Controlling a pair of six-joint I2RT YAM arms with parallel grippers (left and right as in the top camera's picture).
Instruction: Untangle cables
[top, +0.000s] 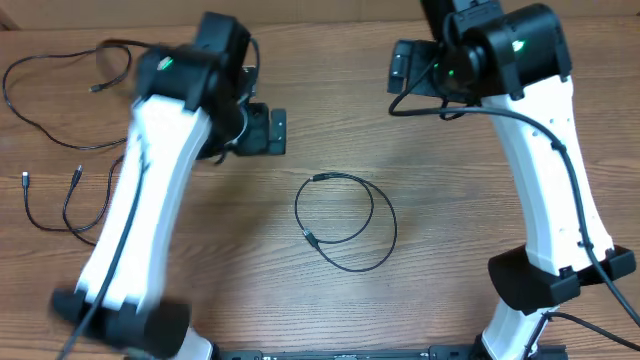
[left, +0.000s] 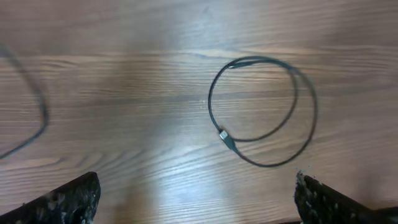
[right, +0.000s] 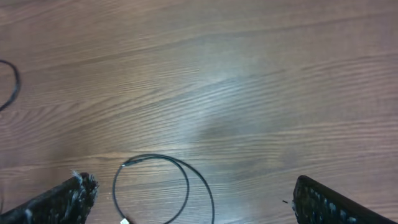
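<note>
Wood-grain tabletop (top: 450, 230) is carrying three thin black cables, all lying apart from one another. Coiled cable (top: 310, 238) is sitting near the table's middle, between the two arms, wound in roughly two overlapping loops, with one metal plug end lying at the loop's lower left. Neither arm is touching it. Long cable (top: 45, 137) is sprawling across the far left corner, one plug end lying free inside its curve. Short cable (top: 66, 203) is lying just below it at the left edge, both small plug tips pointing toward the far side.

Left gripper (left: 196, 180) is hanging over bare wood, fingers spread wide and gripping nothing; its wrist view is showing the coiled cable ahead and to the right. Right gripper (right: 193, 180) is likewise standing wide open and empty; the coiled cable's loop is showing low in its wrist view, ungripped. Left arm is appearing blurred in the overhead view.
</note>
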